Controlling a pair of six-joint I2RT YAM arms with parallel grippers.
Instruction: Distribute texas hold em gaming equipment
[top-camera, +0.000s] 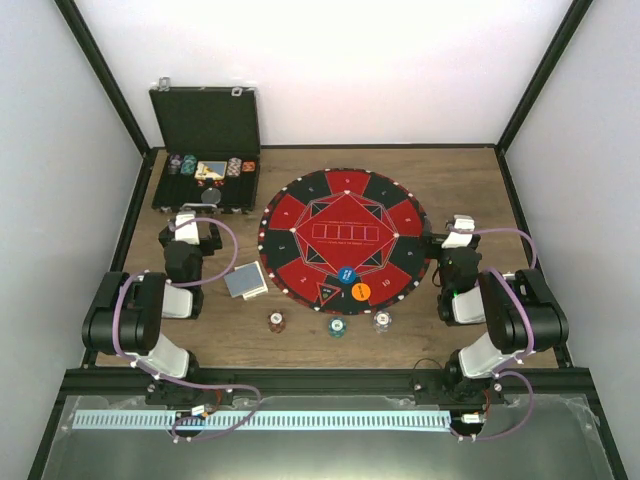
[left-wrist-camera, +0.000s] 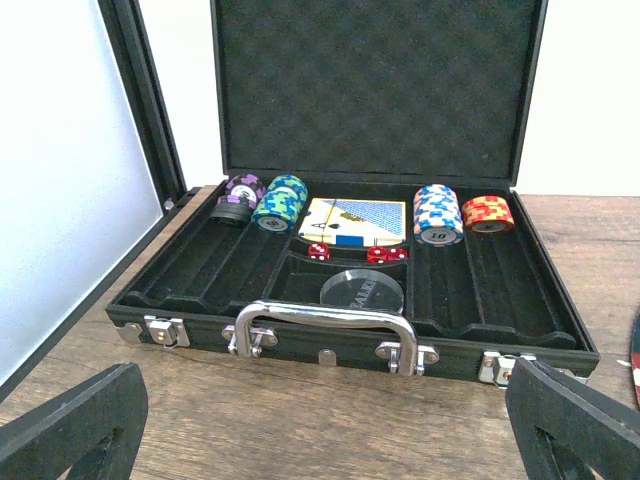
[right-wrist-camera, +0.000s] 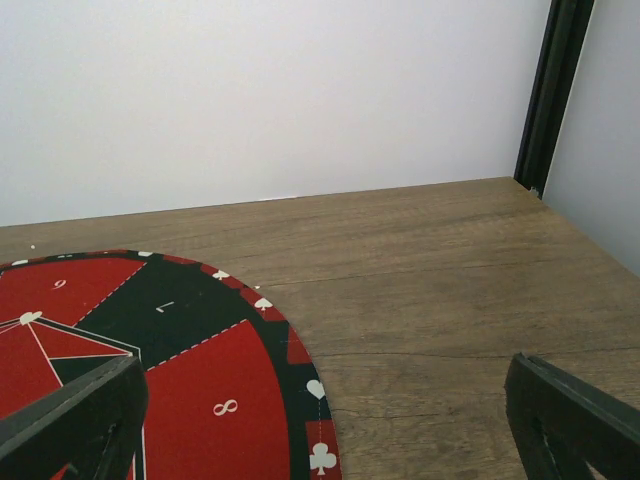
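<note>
A deck of grey-blue-backed cards lies on the table left of the round red-and-black mat. A blue disc and an orange disc sit on the mat's near edge. Three striped chips lie in front of the mat. The open black case holds chip stacks, purple, blue-green, blue-white and orange-red, with cards between them. My left gripper is open and empty before the case handle. My right gripper is open and empty over the mat's right edge.
The black case stands open at the back left, its lid upright, with a chrome handle, red dice and a clear disc. White walls and black frame posts enclose the wooden table.
</note>
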